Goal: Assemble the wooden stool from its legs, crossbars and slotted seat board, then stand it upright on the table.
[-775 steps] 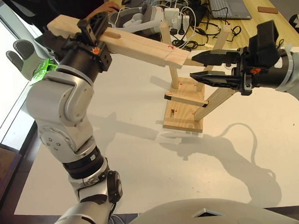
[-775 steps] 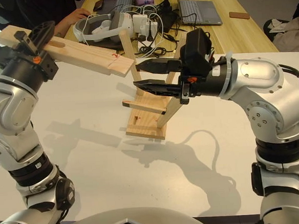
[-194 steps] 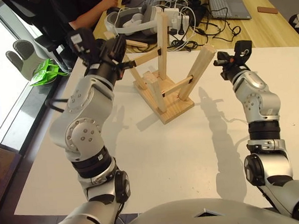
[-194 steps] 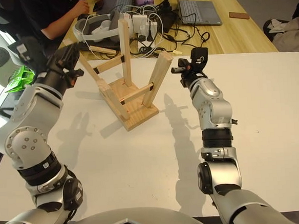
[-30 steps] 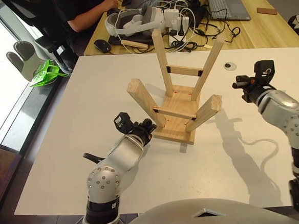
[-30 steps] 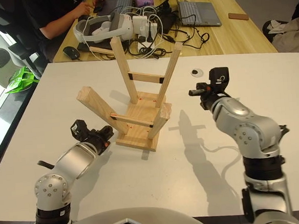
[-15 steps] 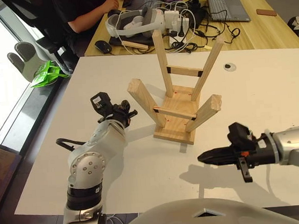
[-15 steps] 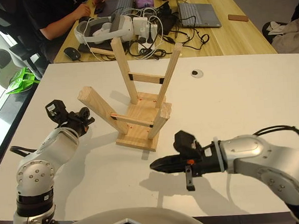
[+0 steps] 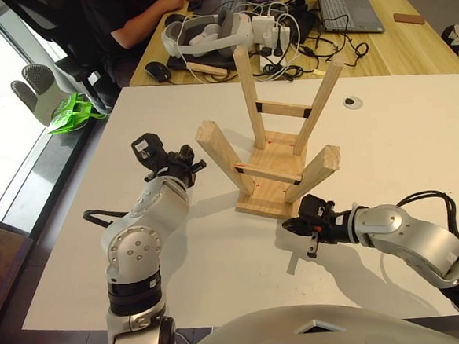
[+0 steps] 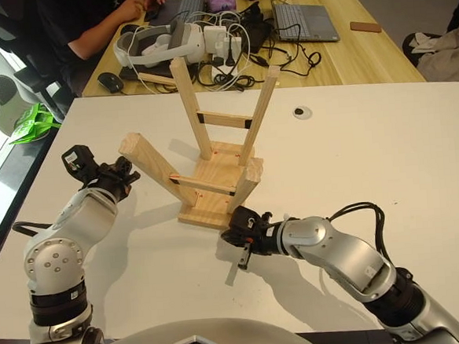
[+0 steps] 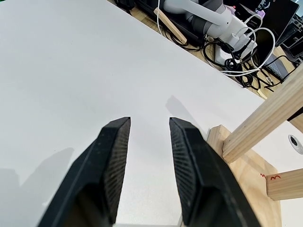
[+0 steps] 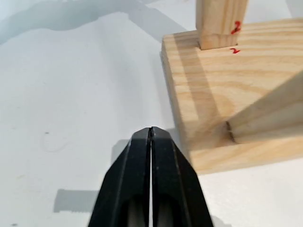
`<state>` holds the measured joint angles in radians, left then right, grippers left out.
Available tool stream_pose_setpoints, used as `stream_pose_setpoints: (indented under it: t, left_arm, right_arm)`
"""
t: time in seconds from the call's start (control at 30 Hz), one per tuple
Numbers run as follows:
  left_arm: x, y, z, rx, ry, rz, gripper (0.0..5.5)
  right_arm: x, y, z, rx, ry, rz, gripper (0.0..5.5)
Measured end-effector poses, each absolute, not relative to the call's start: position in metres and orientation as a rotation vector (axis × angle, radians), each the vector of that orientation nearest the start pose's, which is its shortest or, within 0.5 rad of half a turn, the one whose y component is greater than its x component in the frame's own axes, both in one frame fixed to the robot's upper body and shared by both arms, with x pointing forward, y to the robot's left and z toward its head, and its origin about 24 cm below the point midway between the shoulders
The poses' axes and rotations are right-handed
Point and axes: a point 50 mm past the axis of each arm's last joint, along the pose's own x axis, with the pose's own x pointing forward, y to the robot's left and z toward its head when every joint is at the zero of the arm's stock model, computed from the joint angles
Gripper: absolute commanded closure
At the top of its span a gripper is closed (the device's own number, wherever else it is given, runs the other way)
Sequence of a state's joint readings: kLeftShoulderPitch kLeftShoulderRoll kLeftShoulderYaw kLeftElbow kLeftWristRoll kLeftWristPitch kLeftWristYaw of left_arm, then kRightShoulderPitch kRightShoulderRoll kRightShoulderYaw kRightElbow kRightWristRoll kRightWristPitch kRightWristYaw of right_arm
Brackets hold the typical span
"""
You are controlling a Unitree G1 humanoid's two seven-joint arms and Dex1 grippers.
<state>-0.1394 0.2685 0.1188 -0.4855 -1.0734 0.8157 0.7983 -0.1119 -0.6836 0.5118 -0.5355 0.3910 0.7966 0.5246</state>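
While lying legs-up on table (image 9: 384, 130), likely handles as stiff, light stool (image 9: 273, 171) | best seized by a leg (image 9: 221, 161) | left gripper (image 11: 147, 126) spread, empty | right gripper (image 12: 151, 133) clenched, empty

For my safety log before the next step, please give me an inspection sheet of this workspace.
Surface: white table, the stool lying upside down on it.
Job's things: stool assembled but upside down, seat board on the table, legs pointing up; not yet upright.
Clutter: small round disc on the table behind the stool.
Grippers: left gripper open, beside the stool; right gripper shut, empty, near the seat board's corner.
Cables: tangled cables on the wooden desk behind.
Surroundings: headset and laptop on that desk.
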Motion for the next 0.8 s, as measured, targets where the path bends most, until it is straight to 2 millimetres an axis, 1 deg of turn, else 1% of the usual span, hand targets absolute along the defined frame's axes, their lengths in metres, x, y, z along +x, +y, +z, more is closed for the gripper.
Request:
stream_pose_setpoints:
  t: [0.17, 0.27, 0.33, 0.37, 0.47, 0.53, 0.57, 0.6, 0.63, 0.67, 0.7, 0.73, 0.8]
  left_arm:
    - [0.249, 0.176, 0.119, -0.437, 0.378, 0.207, 3.97]
    - [0.251, 0.180, 0.123, -0.429, 0.344, 0.214, 3.97]
    - [0.254, 0.181, 0.127, -0.420, 0.313, 0.212, 4.29]
    - [0.255, 0.181, 0.129, -0.414, 0.299, 0.205, 4.45]
    - [0.255, 0.181, 0.138, -0.391, 0.222, 0.178, 4.93]
    - [0.255, 0.183, 0.153, -0.350, 0.101, 0.154, 5.23]
    - [0.254, 0.185, 0.165, -0.310, 0.020, 0.144, 5.42]
    - [0.254, 0.188, 0.176, -0.248, -0.065, 0.128, 5.42]
    - [0.254, 0.189, 0.183, -0.210, -0.113, 0.119, 5.42]
    - [0.253, 0.189, 0.199, -0.108, -0.215, 0.066, 5.42]
    - [0.253, 0.187, 0.210, -0.064, -0.277, 0.029, 5.42]
    - [0.253, 0.185, 0.218, -0.052, -0.319, -0.001, 5.42]
    - [0.253, 0.177, 0.228, -0.091, -0.362, -0.084, 5.42]
  right_arm:
    - [0.222, -0.118, 0.056, -0.412, 0.514, 0.977, 5.50]
    - [0.236, -0.126, 0.057, -0.457, 0.491, 0.920, 5.50]
    - [0.238, -0.125, 0.060, -0.458, 0.472, 0.934, 5.50]
    - [0.237, -0.124, 0.060, -0.459, 0.471, 0.949, 5.50]
    - [0.224, -0.121, 0.067, -0.462, 0.467, 1.064, 5.50]
    - [0.202, -0.116, 0.073, -0.419, 0.478, 1.212, 5.50]
    - [0.192, -0.114, 0.075, -0.390, 0.490, 1.276, 5.50]
    - [0.186, -0.114, 0.079, -0.367, 0.494, 1.310, 5.50]
    - [0.184, -0.114, 0.080, -0.360, 0.494, 1.319, 5.50]
    - [0.180, -0.114, 0.083, -0.357, 0.499, 1.339, 5.50]
    - [0.179, -0.115, 0.083, -0.360, 0.510, 1.343, 5.50]
    - [0.179, -0.116, 0.082, -0.367, 0.522, 1.338, 5.50]
    - [0.179, -0.120, 0.073, -0.399, 0.578, 1.314, 5.50]
